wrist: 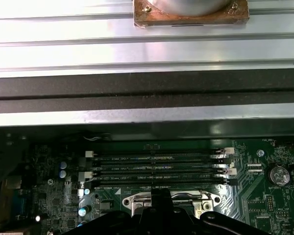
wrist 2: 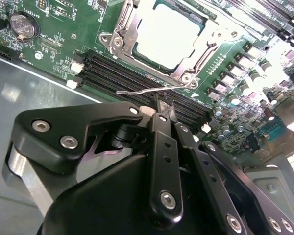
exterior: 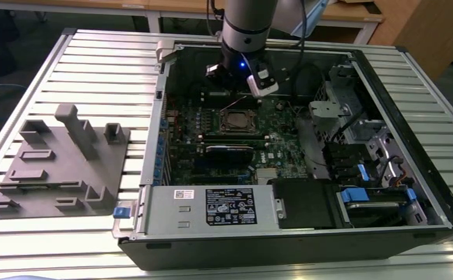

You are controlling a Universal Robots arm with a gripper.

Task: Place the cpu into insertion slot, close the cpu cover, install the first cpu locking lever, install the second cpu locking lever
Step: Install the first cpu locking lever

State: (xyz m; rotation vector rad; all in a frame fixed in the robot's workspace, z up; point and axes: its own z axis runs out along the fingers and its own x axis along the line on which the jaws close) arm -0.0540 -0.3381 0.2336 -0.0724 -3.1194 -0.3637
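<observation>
The cpu [wrist 2: 169, 36] sat under the shut cpu cover [wrist 2: 127, 35]; we judged the empty, closed pincer [wrist 2: 164, 108] must press the free locking lever [wrist 2: 137, 91] down.

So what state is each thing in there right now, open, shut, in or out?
computer case: side open, lying flat.
cpu cover: closed down.
cpu: seated beneath it.
locking lever: raised, looks unhooked.
memory slots: empty.
tool: shut, tips beside the lever.
</observation>
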